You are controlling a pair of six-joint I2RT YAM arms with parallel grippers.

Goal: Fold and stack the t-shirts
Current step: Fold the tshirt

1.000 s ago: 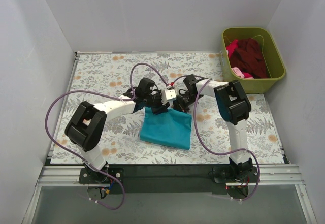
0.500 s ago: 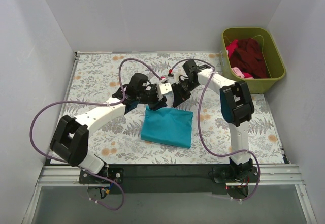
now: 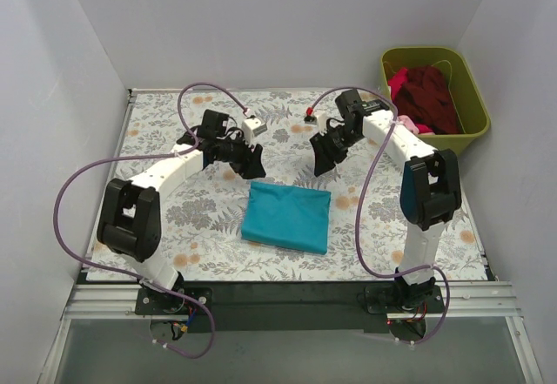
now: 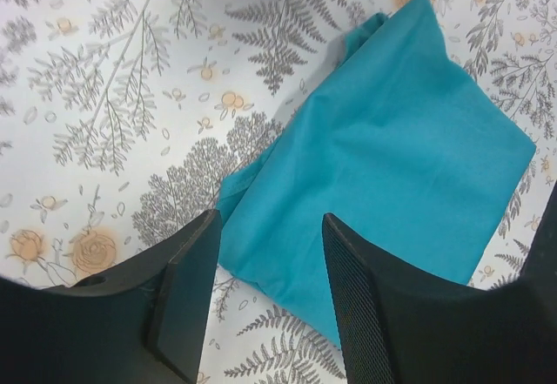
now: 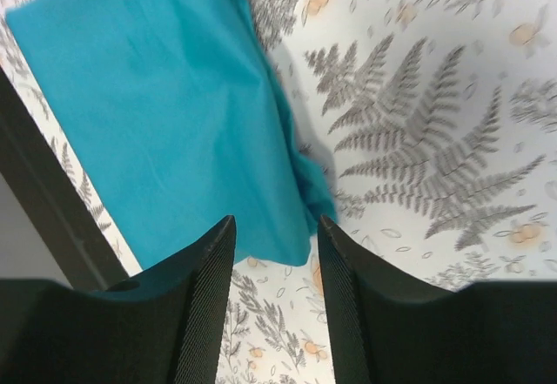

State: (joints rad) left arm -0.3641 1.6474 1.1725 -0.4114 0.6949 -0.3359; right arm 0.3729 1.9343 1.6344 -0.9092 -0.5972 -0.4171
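T-shirt (image 3: pixel 287 217) teal, folded; left end effector (image 3: pixel 254 166), right end effector (image 3: pixel 323 161) parted.

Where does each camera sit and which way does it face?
Top external: above and behind the bases, looking down at the table; both arms, teal t-shirt, olive bin.
Left wrist: on the left arm, facing down past the open left end effector at the shirt.
Right wrist: likewise on the right arm, past the open right end effector.
Shared: all three show the teal t-shirt.
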